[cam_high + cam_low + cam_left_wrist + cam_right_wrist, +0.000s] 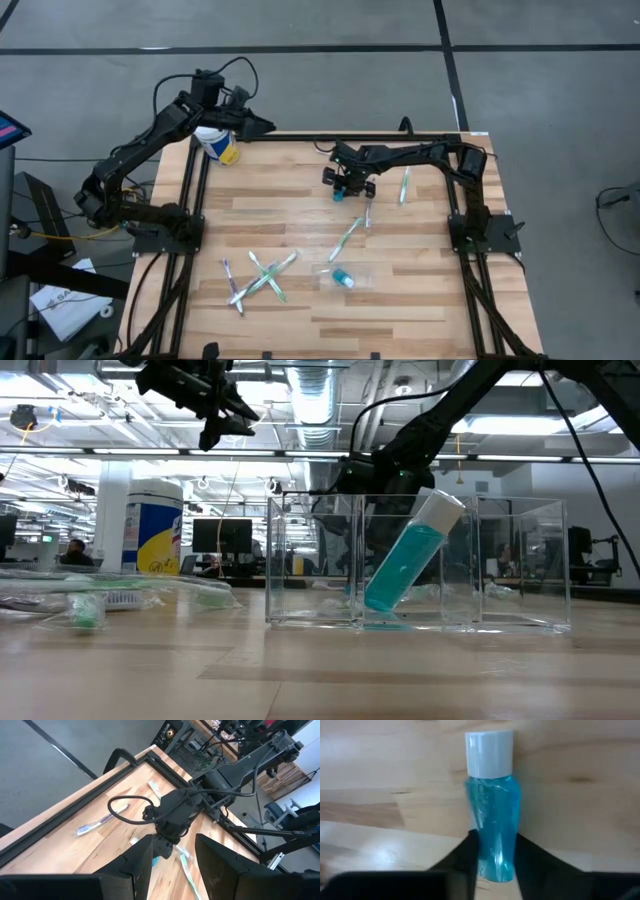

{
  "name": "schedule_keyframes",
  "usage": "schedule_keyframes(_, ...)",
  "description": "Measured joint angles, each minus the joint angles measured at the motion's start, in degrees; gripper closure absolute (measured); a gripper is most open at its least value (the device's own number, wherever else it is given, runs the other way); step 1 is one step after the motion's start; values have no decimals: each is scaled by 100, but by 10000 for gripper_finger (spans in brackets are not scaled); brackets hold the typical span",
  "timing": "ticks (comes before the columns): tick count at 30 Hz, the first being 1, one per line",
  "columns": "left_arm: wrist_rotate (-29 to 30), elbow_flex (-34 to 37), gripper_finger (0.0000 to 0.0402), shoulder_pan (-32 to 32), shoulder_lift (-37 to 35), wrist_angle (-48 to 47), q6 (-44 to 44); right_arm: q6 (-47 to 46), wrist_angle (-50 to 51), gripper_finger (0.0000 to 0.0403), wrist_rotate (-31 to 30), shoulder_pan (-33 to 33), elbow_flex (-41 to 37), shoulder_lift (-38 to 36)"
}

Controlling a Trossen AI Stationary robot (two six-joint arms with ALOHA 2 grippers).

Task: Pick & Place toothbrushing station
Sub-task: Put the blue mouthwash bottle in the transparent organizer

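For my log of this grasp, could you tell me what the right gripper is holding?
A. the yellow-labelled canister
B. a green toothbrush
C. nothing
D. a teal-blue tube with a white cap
D: in the right wrist view the right gripper has its two dark fingers closed on the teal-blue tube, white cap pointing away.

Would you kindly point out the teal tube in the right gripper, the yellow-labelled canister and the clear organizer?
teal tube [492,820], right wrist view, on its blue body.
yellow-labelled canister [155,525], low view, on its label.
clear organizer [310,560], low view, on its front wall.
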State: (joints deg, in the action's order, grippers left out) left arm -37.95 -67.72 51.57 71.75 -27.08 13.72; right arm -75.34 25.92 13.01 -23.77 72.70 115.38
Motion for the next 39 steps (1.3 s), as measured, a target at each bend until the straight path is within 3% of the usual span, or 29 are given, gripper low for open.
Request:
schedule_keyframes(3,0,0,259,0,0,-5,0,167,-171,372,-48,-2,7,2)
schedule_keyframes(14,112,0,259,0,0,-40,0,336,-511,371,80,-27,-9,31)
schedule_keyframes(27,401,0,259,0,2,-40,19,945,-1114,371,353,554,-19,-16)
schedule_keyframes(39,736,0,259,-73,40,-17,171,2223,-1230,371,184,817,-10,-1016)
